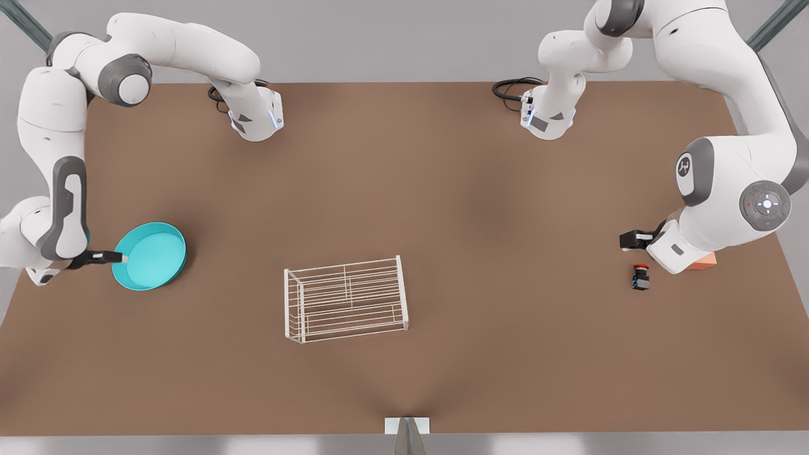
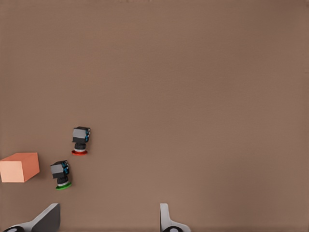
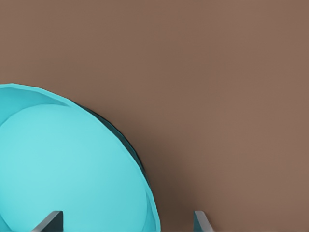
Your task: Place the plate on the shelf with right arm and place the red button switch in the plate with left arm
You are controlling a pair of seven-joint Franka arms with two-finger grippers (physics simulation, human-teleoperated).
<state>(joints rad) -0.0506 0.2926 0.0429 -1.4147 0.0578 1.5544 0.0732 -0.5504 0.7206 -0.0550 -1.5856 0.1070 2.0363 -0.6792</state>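
Note:
The teal plate [image 1: 152, 256] lies flat on the table at the front view's left. My right gripper [image 1: 119, 257] sits low at its rim, open, with the plate [image 3: 63, 164] edge running between the spread fingers of the right gripper [image 3: 124, 223]. The white wire shelf [image 1: 346, 298] stands near the table's middle. The red button switch [image 1: 641, 277] lies on its side at the front view's right. My left gripper [image 1: 632, 240] hovers open a little beyond it, holding nothing. In the left wrist view the red button switch [image 2: 80, 140] lies ahead of the left gripper [image 2: 106, 222].
A green-capped switch [image 2: 61, 174] lies close beside the red one, and an orange-salmon block [image 2: 19, 167] sits just past it. In the front view the block [image 1: 703, 261] is partly covered by the left arm. Bare brown table stretches between plate, shelf and switches.

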